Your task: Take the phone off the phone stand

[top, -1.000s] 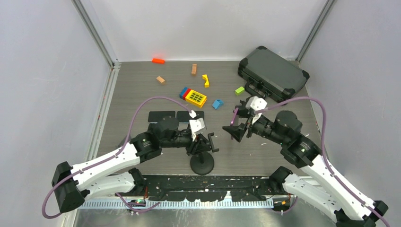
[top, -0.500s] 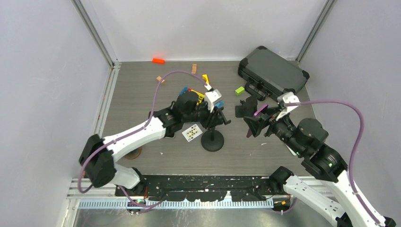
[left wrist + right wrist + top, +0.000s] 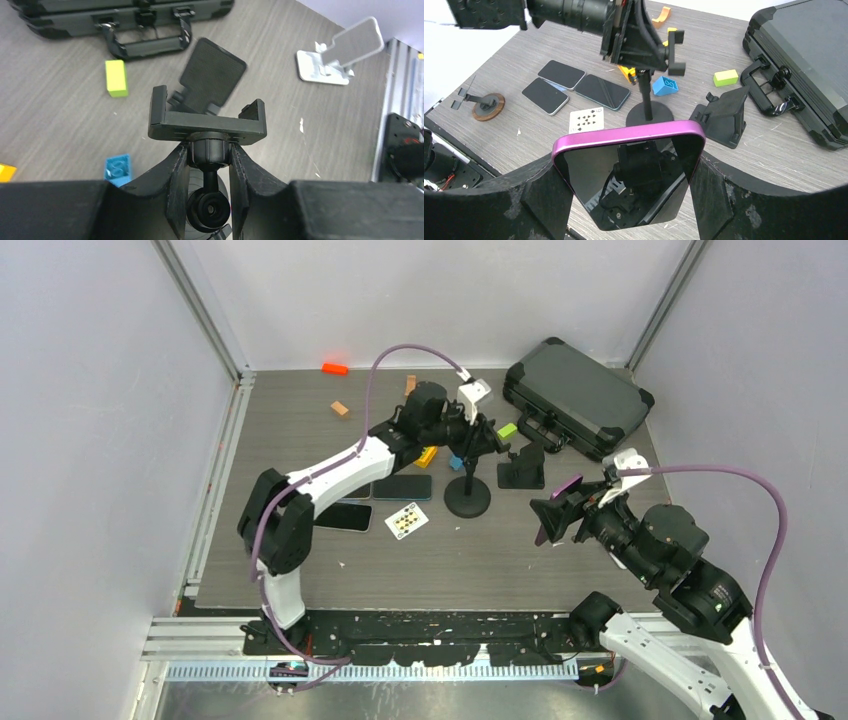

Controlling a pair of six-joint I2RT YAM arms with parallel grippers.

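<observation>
Top external: left tool (image 3: 478,438) is out at table (image 3: 300,570) centre, clamped shut on the neck of the phone stand (image 3: 467,480). The stand is upright, its round base flat on the table. Right tool (image 3: 560,512) is to the right and nearer the arm bases, gripping the phone (image 3: 552,515) by its long sides. The phone has a purple rim and a dark screen. It is lifted off the table and well apart from the stand, not touching it.

Left wrist: both fingers (image 3: 175,175) pinch the stand's neck just under the clamp cradle; the cradle arms point up. Past it sit a black folding stand (image 3: 212,72), a green block (image 3: 116,77), a blue block (image 3: 118,167), a silver stand (image 3: 340,52) and a black case (image 3: 125,15).

Right wrist: the phone sits crosswise between the two fingers, screen towards the camera. On the table behind it lie three other phones (image 3: 602,91) side by side, with a playing card (image 3: 583,121) just beside them and a small wooden-base stand (image 3: 486,105) at far left. The case sits at far right, closed. An orange block (image 3: 335,368) lies by the back wall.
</observation>
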